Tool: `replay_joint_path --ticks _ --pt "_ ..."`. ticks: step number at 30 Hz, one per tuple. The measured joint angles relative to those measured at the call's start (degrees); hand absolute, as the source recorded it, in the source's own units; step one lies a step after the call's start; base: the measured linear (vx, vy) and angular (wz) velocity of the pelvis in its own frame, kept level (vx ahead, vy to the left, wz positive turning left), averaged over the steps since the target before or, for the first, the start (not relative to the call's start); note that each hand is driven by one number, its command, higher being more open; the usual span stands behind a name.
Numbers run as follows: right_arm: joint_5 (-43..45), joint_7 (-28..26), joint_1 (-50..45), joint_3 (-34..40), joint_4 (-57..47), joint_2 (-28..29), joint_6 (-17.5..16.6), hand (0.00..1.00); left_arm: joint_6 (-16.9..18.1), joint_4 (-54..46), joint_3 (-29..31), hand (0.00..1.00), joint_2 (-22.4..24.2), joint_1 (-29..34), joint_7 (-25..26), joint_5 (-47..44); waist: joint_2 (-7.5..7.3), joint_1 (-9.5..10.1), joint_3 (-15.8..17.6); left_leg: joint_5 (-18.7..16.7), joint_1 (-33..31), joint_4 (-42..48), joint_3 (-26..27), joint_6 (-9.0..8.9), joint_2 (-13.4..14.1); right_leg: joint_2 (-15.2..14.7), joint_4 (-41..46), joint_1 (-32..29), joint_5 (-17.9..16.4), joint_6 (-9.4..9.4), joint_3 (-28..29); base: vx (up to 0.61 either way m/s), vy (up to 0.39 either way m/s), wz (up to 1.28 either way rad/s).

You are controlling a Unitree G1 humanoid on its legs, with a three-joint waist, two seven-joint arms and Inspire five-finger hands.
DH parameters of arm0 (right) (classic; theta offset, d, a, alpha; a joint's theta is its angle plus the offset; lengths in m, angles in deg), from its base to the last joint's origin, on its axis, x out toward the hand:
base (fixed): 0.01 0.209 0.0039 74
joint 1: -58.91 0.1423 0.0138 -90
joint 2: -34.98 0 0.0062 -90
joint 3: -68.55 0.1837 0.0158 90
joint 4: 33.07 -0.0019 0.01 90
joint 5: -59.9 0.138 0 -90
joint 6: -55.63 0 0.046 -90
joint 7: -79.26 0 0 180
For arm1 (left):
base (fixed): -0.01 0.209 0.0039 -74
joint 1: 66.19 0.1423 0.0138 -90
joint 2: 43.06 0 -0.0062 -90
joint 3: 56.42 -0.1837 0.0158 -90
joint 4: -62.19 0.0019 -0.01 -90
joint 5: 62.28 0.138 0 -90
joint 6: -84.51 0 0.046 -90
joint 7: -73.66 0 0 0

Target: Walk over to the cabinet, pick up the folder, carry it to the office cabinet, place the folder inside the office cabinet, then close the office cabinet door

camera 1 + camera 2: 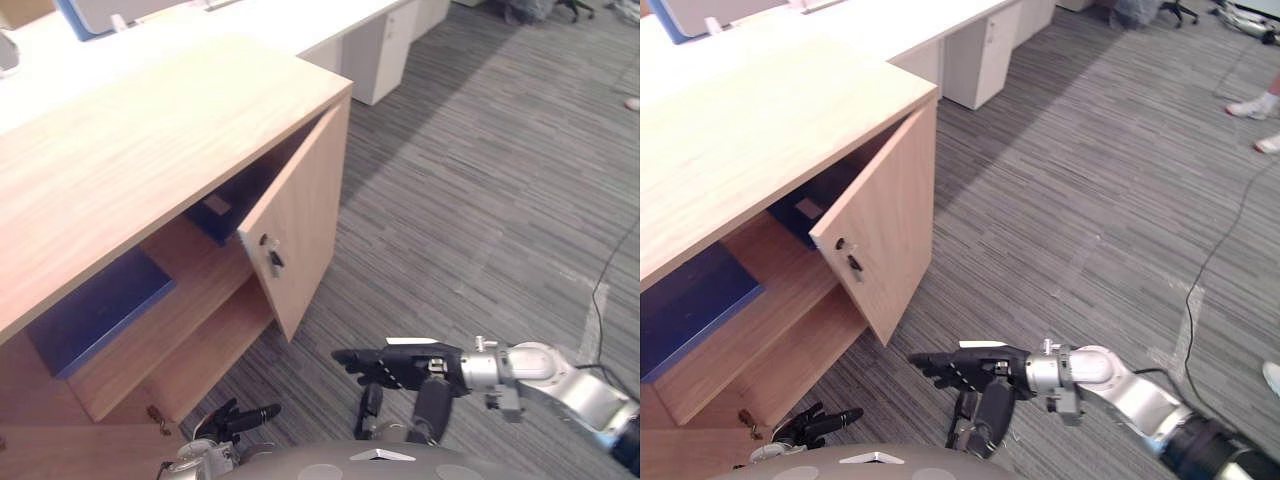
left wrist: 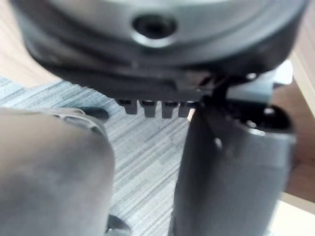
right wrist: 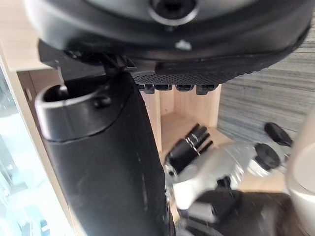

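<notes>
Partly, the ajar cabinet door (image 1: 300,215) hides a blue folder (image 1: 238,200).

The cabinet (image 1: 150,140) is light brown wood with thin grain lines, and so is its door (image 1: 300,230). Inside the cabinet lies a dark blue folder (image 1: 95,310). The floor (image 1: 480,180) beside the cabinet is grey with thin dark stripes. The tabletop (image 1: 300,20) behind the cabinet is white. The right robot hand (image 1: 400,365) is black with a white patch.
</notes>
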Motion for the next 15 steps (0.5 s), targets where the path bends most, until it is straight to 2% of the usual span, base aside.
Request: replay_joint_path --ticks 1,2,3,5,7,8,9,10,12,15 --pt "-3.23 2.78 -0.27 3.03 6.22 6.18 -0.57 1.00 0.00 -0.04 -1.20 1.00 0.23 -0.02 -0.04 0.00 0.31 0.25 -0.08 0.13 -0.93 0.42 -1.89 0.21 -0.47 -0.86 0.01 0.56 -0.11 0.18 -1.72 -0.02 0.094 0.62" --pt "-4.95 4.27 -0.26 4.84 9.46 9.21 -0.75 1.00 0.00 -0.05 -1.38 1.00 0.33 -0.02 -0.13 -0.01 0.54 0.44 -0.22 0.15 -1.60 0.86 -3.01 0.35 -0.73 -1.33 0.04 0.77 -0.29 0.34 -2.76 -0.02 0.116 0.98" --pt "-9.84 7.83 -0.23 8.73 15.30 14.81 -1.03 1.00 0.02 -0.18 -2.63 1.00 0.38 -0.07 -0.10 -0.01 1.17 0.48 -0.22 0.22 -2.75 1.53 -5.86 0.68 -1.36 -2.33 0.32 1.84 -0.60 0.70 -5.35 0.00 0.103 0.96" --pt "-15.99 12.38 0.02 14.15 23.59 21.26 -1.51 1.00 0.03 -0.19 -4.30 1.00 0.78 -0.03 0.09 -0.05 2.14 0.81 -0.25 0.00 -3.99 2.94 -10.15 1.37 -2.31 -3.66 0.40 4.00 -1.19 1.52 -9.23 0.01 0.113 1.18" --pt "-23.83 20.47 0.45 20.43 32.99 27.74 -1.79 1.00 0.02 -0.55 -7.02 1.00 1.12 -0.15 0.85 -0.12 3.50 2.13 -0.07 -0.89 -5.71 5.71 -14.96 2.37 -3.64 -7.09 7.22 4.44 -4.85 2.78 -13.22 0.05 0.220 1.14" --pt "-25.35 22.19 0.76 21.61 35.30 29.15 -1.78 1.00 0.02 -0.96 -7.41 1.00 1.10 0.10 1.16 -0.12 3.61 2.13 0.06 -0.93 -5.80 6.22 -16.21 2.38 -4.17 -8.12 10.16 4.28 -5.80 3.10 -13.71 0.10 0.248 1.03" --pt "-27.62 25.28 0.90 23.77 38.92 31.72 -1.76 1.00 -0.03 -1.32 -7.56 1.00 1.10 0.65 1.81 -0.12 3.68 1.93 0.14 -1.15 -5.95 6.96 -18.54 2.65 -4.74 -10.38 15.31 3.96 -7.36 2.74 -12.26 0.09 0.161 1.05" --pt "-29.38 27.77 0.90 25.68 42.11 34.04 -1.69 1.00 -0.05 -1.61 -8.10 1.00 0.83 0.71 2.59 -0.11 3.52 1.99 0.22 -1.06 -6.04 7.01 -20.68 2.76 -5.56 -11.35 18.73 3.42 -7.46 2.54 -8.00 0.09 0.174 1.04" --pt "-31.03 30.23 1.52 29.43 46.38 37.53 -1.57 1.00 -0.02 -3.12 -9.09 1.00 -0.25 1.02 3.34 -0.10 2.81 2.07 0.23 -0.90 -7.04 7.66 -23.77 2.77 -6.33 -11.30 19.82 3.44 -7.46 2.54 -2.04 0.06 0.148 0.89" --pt "-31.27 35.07 3.57 36.63 52.10 41.73 -0.48 1.00 -0.04 -4.58 -9.20 1.00 -1.20 0.74 5.07 -0.09 0.83 2.02 1.21 -0.86 -10.01 9.61 -28.65 2.61 -7.23 -10.35 20.14 3.45 -7.49 2.26 4.62 0.03 0.057 0.79"
